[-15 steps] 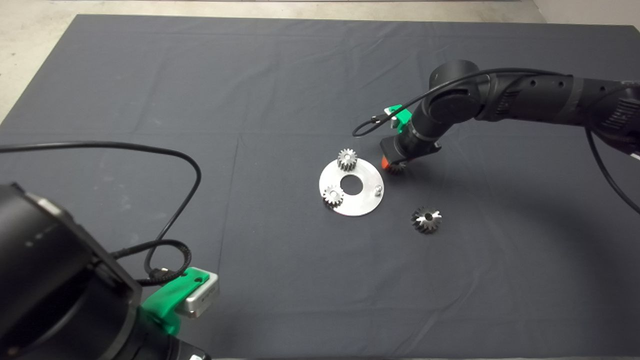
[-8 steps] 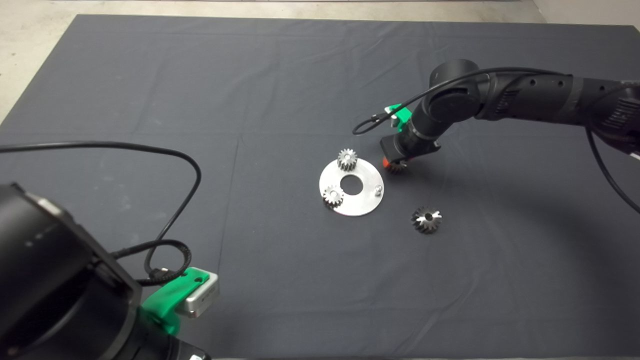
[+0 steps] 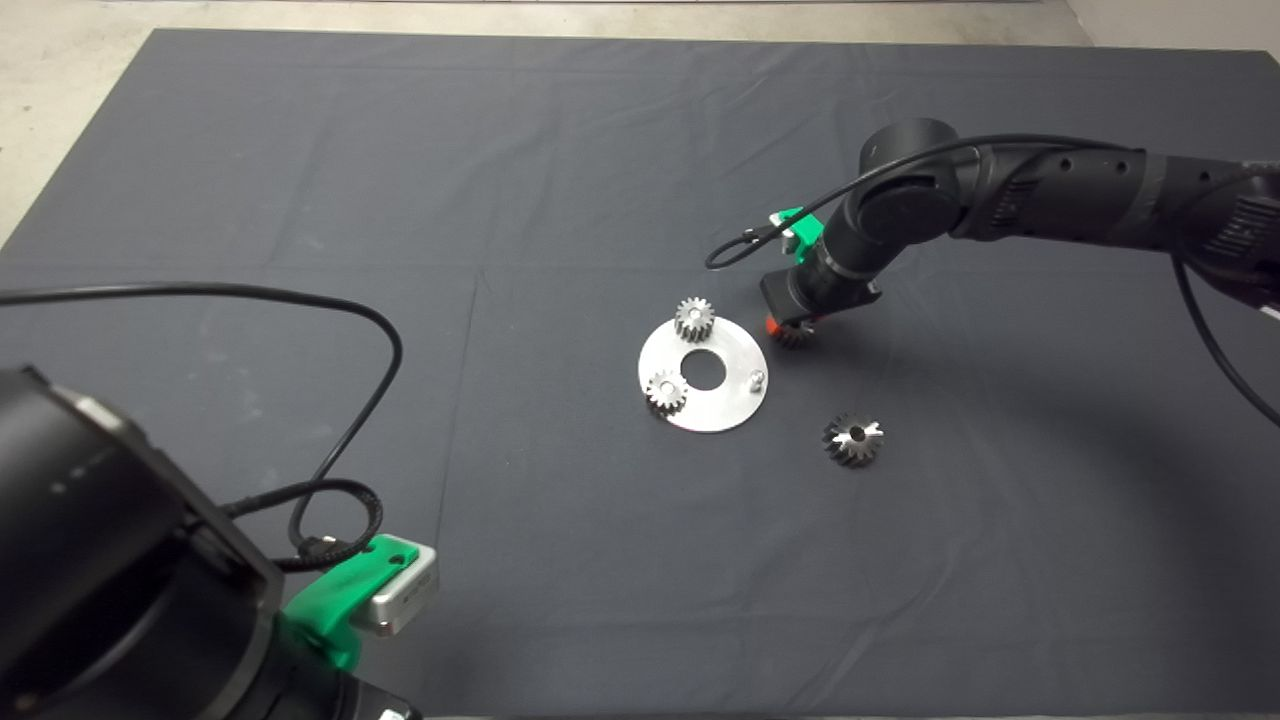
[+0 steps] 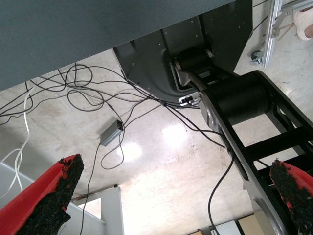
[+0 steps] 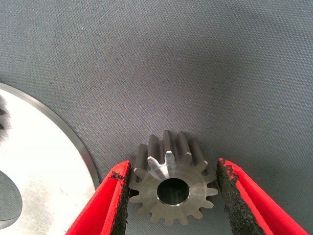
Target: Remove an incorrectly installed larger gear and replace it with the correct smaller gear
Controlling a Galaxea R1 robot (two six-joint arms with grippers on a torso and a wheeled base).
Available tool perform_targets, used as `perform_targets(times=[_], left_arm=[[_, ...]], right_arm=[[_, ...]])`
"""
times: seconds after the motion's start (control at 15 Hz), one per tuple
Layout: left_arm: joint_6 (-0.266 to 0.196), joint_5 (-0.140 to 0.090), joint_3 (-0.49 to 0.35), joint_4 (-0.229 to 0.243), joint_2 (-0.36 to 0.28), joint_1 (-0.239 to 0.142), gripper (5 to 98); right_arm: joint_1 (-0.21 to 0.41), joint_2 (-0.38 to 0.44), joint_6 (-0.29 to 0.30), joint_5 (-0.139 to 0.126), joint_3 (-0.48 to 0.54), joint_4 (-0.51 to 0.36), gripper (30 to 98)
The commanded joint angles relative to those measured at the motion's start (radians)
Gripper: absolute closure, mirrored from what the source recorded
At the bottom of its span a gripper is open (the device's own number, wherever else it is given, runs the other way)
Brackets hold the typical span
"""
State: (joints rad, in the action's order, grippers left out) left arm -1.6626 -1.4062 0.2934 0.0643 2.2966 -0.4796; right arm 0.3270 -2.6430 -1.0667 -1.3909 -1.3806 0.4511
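Note:
The smaller gear [image 3: 792, 335] [image 5: 172, 188], silver metal with short teeth, sits at the mat just off the far right rim of the round silver plate [image 3: 722, 405]. My right gripper [image 3: 788, 328] [image 5: 172, 182] has one pad against its teeth on each side and is shut on it. The larger gear [image 3: 853, 439], shiny with flared teeth, lies on the mat to the near right of the plate. The plate carries two small light gears [image 3: 693, 318] [image 3: 666, 390] and a bare peg [image 3: 757, 378]. My left gripper [image 4: 171, 196] is parked at the lower left, open and empty.
The plate's rim [image 5: 73, 142] shows beside the held gear in the right wrist view. A black cable [image 3: 380, 340] loops over the mat at the left. The left wrist view shows the floor with cables and a black frame.
My right gripper with the smaller gear has shifted a hair upward in the head view. The plate, the larger gear and the left arm have not moved.

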Motion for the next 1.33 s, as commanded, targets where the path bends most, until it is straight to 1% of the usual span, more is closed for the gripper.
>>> perform_targets(times=[0.0, 0.13, 0.2, 0.6, 0.73, 0.87, 0.93, 1.0, 1.07, 1.13, 1.2, 1.27], left_arm=[[-0.005, -0.002, -0.018, 0.017, -0.001, -0.01, 5.4], [-0.005, -0.002, -0.018, 0.017, -0.001, -0.01, 5.4], [-0.005, -0.002, -0.018, 0.017, -0.001, -0.01, 5.4], [-0.005, -0.002, -0.018, 0.017, -0.001, -0.01, 5.4], [-0.005, -0.002, -0.018, 0.017, -0.001, -0.01, 5.4], [-0.005, -0.002, -0.018, 0.017, -0.001, -0.01, 5.4], [-0.005, -0.001, -0.018, 0.017, -0.002, -0.01, 5.4], [-0.005, -0.002, -0.018, 0.017, -0.002, -0.01, 5.4], [-0.011, -0.002, -0.018, 0.017, -0.002, -0.01, 5.4], [-0.014, -0.002, -0.018, 0.017, -0.002, -0.01, 5.4], [-0.014, -0.002, -0.018, 0.017, -0.001, -0.01, 5.4], [-0.014, -0.002, -0.018, 0.017, -0.001, -0.01, 5.4]], right_arm=[[0.026, 0.003, -0.004, -0.004, -0.003, 0.017, 82.1], [0.026, 0.001, -0.004, -0.004, -0.003, 0.017, 82.3], [0.026, 0.001, -0.005, -0.004, -0.003, 0.017, 85.0], [0.024, 0.005, -0.006, -0.004, -0.003, 0.015, 85.8], [0.028, 0.003, -0.007, -0.004, 0.013, 0.015, 86.5], [0.051, -0.001, -0.007, -0.011, 0.017, 0.015, 86.6], [0.061, 0.001, -0.007, -0.014, 0.027, 0.014, 87.8], [0.102, 0.001, -0.009, -0.033, 0.063, 0.007, 87.9], [0.163, 0.001, -0.01, -0.083, 0.113, 0.003, 88.0], [0.205, -0.001, -0.016, -0.121, 0.154, 0.001, 88.0], [0.241, 0.004, -0.041, -0.129, 0.185, -0.002, 87.9], [0.268, 0.007, -0.053, -0.129, 0.199, -0.013, 88.0]])
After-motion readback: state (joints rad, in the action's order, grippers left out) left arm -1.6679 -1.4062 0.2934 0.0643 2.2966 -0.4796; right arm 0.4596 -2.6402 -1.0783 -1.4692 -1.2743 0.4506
